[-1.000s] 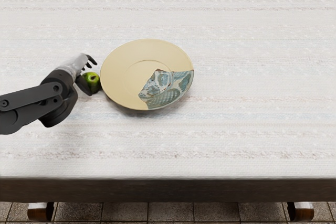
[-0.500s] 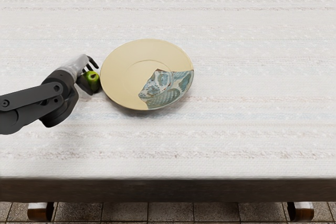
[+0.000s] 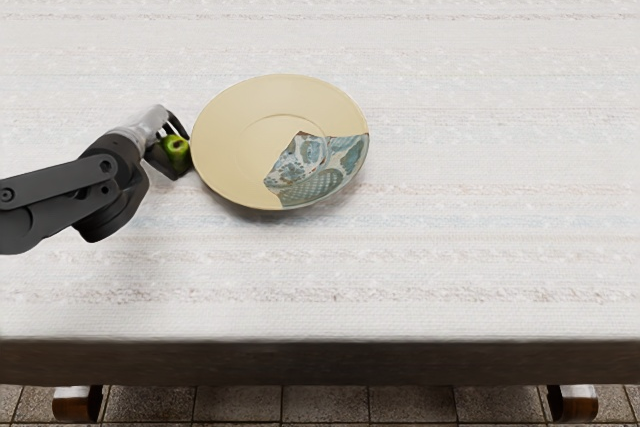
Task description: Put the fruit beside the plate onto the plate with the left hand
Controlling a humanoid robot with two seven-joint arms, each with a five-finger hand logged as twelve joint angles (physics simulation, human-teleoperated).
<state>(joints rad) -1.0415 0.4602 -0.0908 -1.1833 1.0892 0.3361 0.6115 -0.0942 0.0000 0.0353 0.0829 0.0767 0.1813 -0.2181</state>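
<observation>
green fruit [image 3: 177, 147] appears gripped by the left hand [image 3: 160, 137], just beside the plate [image 3: 240, 112]; the rim should be cleared fully before release.

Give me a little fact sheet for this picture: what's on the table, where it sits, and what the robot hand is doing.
Surface: white table
Dish: cream plate with a blue-green patterned patch, near the middle
Fruit: small green fruit, beside the plate's left rim, not on it
Hand: left robot hand, fingers curled around the green fruit
Other arm: not in view
</observation>
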